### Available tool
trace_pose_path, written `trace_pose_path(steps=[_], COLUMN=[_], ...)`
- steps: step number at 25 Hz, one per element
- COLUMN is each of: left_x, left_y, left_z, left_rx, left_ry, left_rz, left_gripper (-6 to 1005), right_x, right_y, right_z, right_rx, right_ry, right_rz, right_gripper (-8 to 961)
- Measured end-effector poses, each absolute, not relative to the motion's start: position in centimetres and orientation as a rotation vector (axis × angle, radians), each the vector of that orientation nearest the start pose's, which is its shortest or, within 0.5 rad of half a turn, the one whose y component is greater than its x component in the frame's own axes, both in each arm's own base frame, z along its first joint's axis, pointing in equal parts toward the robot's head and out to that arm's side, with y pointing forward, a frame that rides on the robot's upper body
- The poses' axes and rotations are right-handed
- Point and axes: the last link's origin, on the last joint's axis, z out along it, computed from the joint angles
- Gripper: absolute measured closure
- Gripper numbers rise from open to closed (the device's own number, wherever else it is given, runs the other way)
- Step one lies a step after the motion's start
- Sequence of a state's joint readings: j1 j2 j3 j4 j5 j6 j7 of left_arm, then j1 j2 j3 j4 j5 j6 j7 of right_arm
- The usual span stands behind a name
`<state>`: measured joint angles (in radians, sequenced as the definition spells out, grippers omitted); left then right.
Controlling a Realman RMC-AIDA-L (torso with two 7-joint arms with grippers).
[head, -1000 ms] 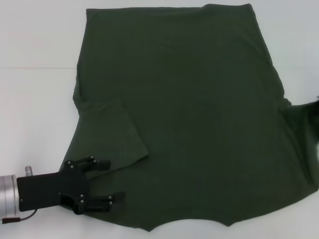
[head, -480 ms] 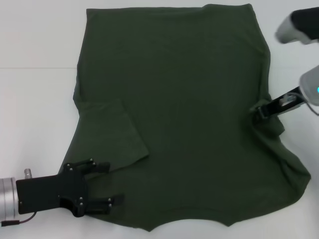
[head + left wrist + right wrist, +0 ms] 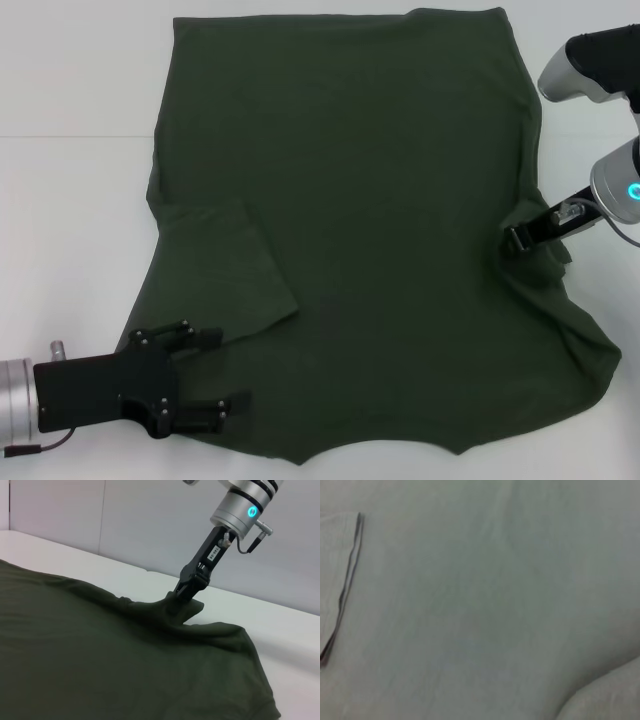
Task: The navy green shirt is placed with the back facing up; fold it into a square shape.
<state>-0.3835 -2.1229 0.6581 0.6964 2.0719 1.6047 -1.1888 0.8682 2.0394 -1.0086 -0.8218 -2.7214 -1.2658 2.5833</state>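
Since the earlier head frames, the right arm has come in over the shirt's right edge and the sleeve there has been drawn inward, while the left gripper has barely shifted.

From the head view, the navy green shirt [image 3: 360,230] is seen spread flat on the white table [image 3: 70,200]. The left gripper [image 3: 228,368] lies low at the shirt's near left corner, its two black fingers [image 3: 196,335] held wide apart and pointing across the fabric, with cloth lying between them. Just beyond the upper finger, the left sleeve is seen folded in over the body of the shirt. The right gripper [image 3: 517,238] is seen at the right edge, fingertips pressed into a bunched ridge of fabric, with wrinkles running away from the tips toward the near right corner.

From the left wrist view, the shirt [image 3: 110,655] fills the foreground. The right gripper [image 3: 180,594] is seen farther off, slanting down from a silver wrist with a lit blue ring. A small peak of cloth is raised around its tips and appears to be pinched between the closed fingers, though the tips themselves are buried in the fold.

From the right wrist view, only pale, blurred fabric [image 3: 485,605] is shown at close range, with a thin dark hem line at one side; no fingers are visible.
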Motion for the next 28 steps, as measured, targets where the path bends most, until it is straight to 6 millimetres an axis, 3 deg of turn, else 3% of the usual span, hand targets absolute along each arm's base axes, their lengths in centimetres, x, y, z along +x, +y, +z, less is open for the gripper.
trace_pose_path(steps=[6, 12, 18, 21, 25, 28], left_x=[-29.8, -29.8, -29.7, -29.8, -29.8, -29.8], left_y=[28.0, 28.1, 28.1, 28.1, 28.2, 28.2], left_z=[-1.2, -1.2, -1.2, -1.2, -1.0, -0.9], left_rx=[-2.742, -2.743, -2.74, -2.732, -2.718, -2.712], left_ry=[-0.534, -0.539, -0.543, -0.546, -0.551, -0.552], left_rz=[-0.628, -0.627, -0.633, -0.639, -0.647, -0.651], left_gripper=[91, 91, 91, 92, 92, 92], right_x=[21.4, 21.9, 23.3, 25.3, 30.1, 33.1], right_y=[42.2, 41.6, 40.5, 39.3, 36.3, 33.7], right_z=[1.2, 2.2, 4.0, 5.2, 6.7, 6.8], right_rx=[-2.334, -2.338, -2.353, -2.284, -2.055, -1.878], right_ry=[1.349, 1.503, 1.62, 1.694, 1.802, 1.844], right_rz=[-0.266, -0.06, 0.309, 0.559, 0.893, 1.077], right_gripper=[923, 678, 491, 389, 246, 192])
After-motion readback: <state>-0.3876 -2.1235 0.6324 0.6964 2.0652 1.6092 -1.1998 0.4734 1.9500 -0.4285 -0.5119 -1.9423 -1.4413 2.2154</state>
